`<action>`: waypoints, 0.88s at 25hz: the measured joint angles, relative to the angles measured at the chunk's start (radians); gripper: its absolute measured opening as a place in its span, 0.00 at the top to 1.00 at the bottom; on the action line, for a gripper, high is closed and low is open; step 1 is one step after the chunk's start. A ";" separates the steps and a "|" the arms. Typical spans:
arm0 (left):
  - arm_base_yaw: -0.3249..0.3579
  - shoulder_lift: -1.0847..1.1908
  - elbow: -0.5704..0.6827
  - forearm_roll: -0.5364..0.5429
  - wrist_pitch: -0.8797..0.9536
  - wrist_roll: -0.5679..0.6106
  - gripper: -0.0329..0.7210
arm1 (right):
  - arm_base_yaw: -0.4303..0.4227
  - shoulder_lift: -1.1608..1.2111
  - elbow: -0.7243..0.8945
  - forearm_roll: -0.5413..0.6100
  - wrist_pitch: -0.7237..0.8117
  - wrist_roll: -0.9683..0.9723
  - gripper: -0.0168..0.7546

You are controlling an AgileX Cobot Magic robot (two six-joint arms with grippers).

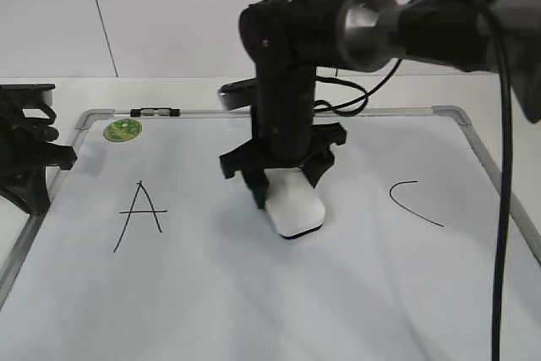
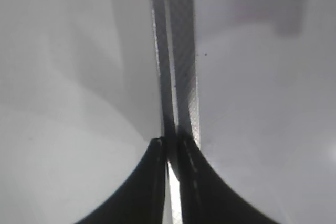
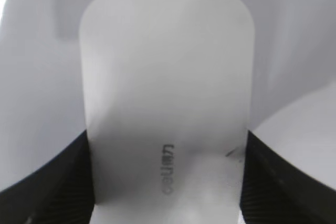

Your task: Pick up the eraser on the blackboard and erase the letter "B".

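My right gripper (image 1: pixel 286 188) is shut on the white eraser (image 1: pixel 296 207) and holds it flat on the blackboard (image 1: pixel 254 293) between the black "A" (image 1: pixel 139 213) and the black "C" curve (image 1: pixel 412 202). In the right wrist view the eraser (image 3: pixel 167 93) fills the space between my fingers (image 3: pixel 167 182), its grey print showing. No letter "B" shows; the spot where the eraser rests is covered. My left gripper (image 1: pixel 30 162) rests at the board's left edge, and in the left wrist view its fingers (image 2: pixel 172 153) are pressed together over the frame rail (image 2: pixel 181 66).
A round green sticker (image 1: pixel 122 130) sits at the board's far left corner, next to a small dark clip on the frame (image 1: pixel 156 112). The right arm (image 1: pixel 439 27) reaches in from the upper right, with a cable hanging down the right side.
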 joint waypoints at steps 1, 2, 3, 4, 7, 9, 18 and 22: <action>0.000 0.000 0.000 0.000 0.000 0.000 0.91 | -0.014 0.000 0.000 -0.004 0.000 0.000 0.28; 0.000 0.000 0.000 0.000 0.000 0.000 0.91 | -0.054 0.000 0.000 -0.013 -0.001 0.004 0.28; 0.000 0.000 0.000 0.000 -0.002 0.000 0.91 | -0.066 0.000 0.000 -0.015 -0.001 0.004 0.28; 0.000 0.000 0.000 0.000 -0.002 0.000 0.91 | -0.092 0.000 0.000 -0.017 -0.001 0.006 0.28; 0.000 0.000 0.000 0.000 -0.004 0.002 0.91 | -0.135 0.000 0.000 -0.021 -0.003 0.006 0.28; 0.000 0.000 0.000 -0.001 -0.006 0.002 0.91 | -0.138 0.000 0.000 -0.021 -0.003 0.007 0.28; 0.000 0.000 0.000 -0.002 -0.006 0.002 0.91 | -0.084 0.000 0.000 -0.022 -0.003 -0.020 0.28; 0.000 0.000 0.000 -0.002 -0.006 0.002 0.91 | -0.017 0.000 0.000 0.017 -0.001 -0.043 0.28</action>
